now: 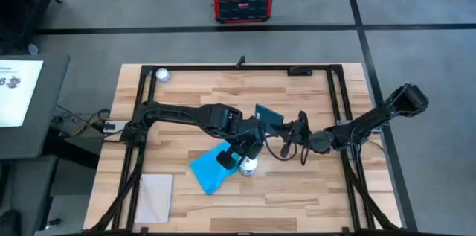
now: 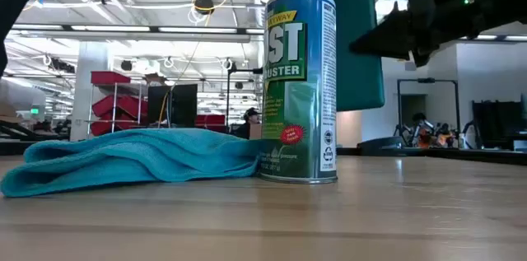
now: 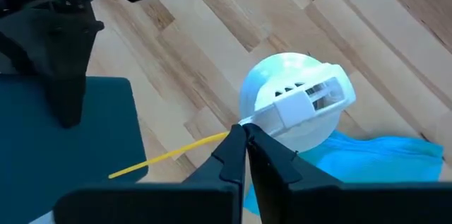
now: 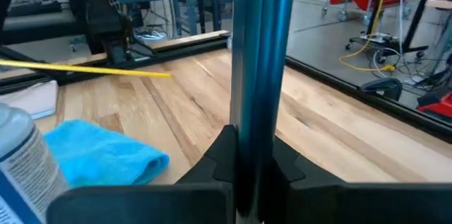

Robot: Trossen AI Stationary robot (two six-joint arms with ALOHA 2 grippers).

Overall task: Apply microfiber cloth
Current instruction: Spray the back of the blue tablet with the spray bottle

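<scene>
A wooden table [image 1: 297, 191] seen from above, with two dark arms meeting near its middle. The blue cloth [image 1: 210, 169] lies bunched on the wood, touching a green duster can [image 2: 301, 80] that stands upright beside it. The left gripper [image 3: 246, 150] hangs just over the can's white nozzle, its fingers closed together on its trigger. The right gripper [image 4: 253, 155] is clenched on the edge of a dark tablet [image 1: 269, 117], holding it upright in the air above the table, near the can. A pale sheet [image 1: 154, 197] lies by the near left corner.
</scene>
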